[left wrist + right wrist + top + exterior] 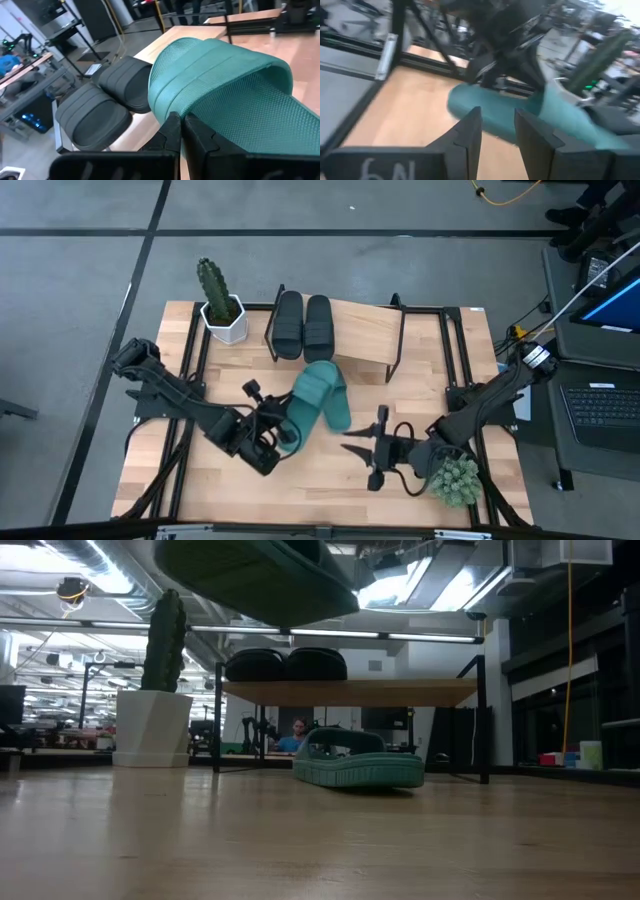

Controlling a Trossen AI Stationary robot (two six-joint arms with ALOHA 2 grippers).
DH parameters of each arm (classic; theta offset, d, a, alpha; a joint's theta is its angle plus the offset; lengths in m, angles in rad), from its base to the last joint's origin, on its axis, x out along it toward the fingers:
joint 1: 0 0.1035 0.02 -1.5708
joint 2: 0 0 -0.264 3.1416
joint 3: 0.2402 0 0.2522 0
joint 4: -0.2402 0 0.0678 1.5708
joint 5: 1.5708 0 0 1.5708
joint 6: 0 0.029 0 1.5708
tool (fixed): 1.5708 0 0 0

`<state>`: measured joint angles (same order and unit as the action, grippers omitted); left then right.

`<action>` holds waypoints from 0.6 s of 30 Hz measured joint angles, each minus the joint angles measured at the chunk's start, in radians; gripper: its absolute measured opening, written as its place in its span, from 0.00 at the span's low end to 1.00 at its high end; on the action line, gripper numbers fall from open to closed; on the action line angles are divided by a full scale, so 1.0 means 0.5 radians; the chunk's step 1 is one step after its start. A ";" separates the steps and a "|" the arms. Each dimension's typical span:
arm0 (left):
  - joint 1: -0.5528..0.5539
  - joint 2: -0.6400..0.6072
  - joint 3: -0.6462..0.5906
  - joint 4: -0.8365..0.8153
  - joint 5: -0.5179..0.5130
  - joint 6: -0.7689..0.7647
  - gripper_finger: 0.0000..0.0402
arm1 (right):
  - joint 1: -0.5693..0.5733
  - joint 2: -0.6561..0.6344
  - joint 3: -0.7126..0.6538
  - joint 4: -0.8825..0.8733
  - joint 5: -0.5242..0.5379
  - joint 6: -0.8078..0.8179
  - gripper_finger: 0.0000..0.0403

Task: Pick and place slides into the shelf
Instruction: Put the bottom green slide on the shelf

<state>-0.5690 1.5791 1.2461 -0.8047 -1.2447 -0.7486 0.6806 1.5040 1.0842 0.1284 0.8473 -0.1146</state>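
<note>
Left gripper [272, 442] clamped on the strap edge of 1 teal slide [310, 392], held clear of the tabletop [170, 480] — in the low view its sole hangs overhead. The second teal slide [336, 407] lies flat on the tabletop just in front of the shelf [365, 330]. 2 black slides [303, 325] sit side by side at the shelf's left end, near the potted cactus [220, 305].

Right gripper [362, 451] hovers well above the tabletop, jaws parted, holding nothing.

Risks, as I judge them:
- Thin pinch on a soft rubber rim — the slide could droop or slip.
- Toe could nudge the black pair or clip the shelf edge.
</note>
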 joint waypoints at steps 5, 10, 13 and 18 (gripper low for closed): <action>0.072 -0.001 0.000 0.005 -0.001 0.000 0.00 | -0.081 0.002 0.158 -0.223 0.019 0.011 0.29; 0.114 -0.002 0.000 0.010 0.002 0.064 0.00 | -0.208 0.086 0.226 -0.233 0.020 -0.029 0.29; 0.123 -0.002 0.000 0.023 0.004 0.101 0.00 | -0.282 0.167 0.272 -0.233 0.021 -0.109 0.29; 0.123 -0.002 0.000 0.022 0.003 0.105 0.00 | -0.357 0.316 0.414 -0.290 0.057 -0.210 0.30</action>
<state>-0.5077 1.5780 1.2461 -0.7937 -1.2432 -0.6964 0.5019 1.6620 1.2911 -0.0164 0.8758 -0.2194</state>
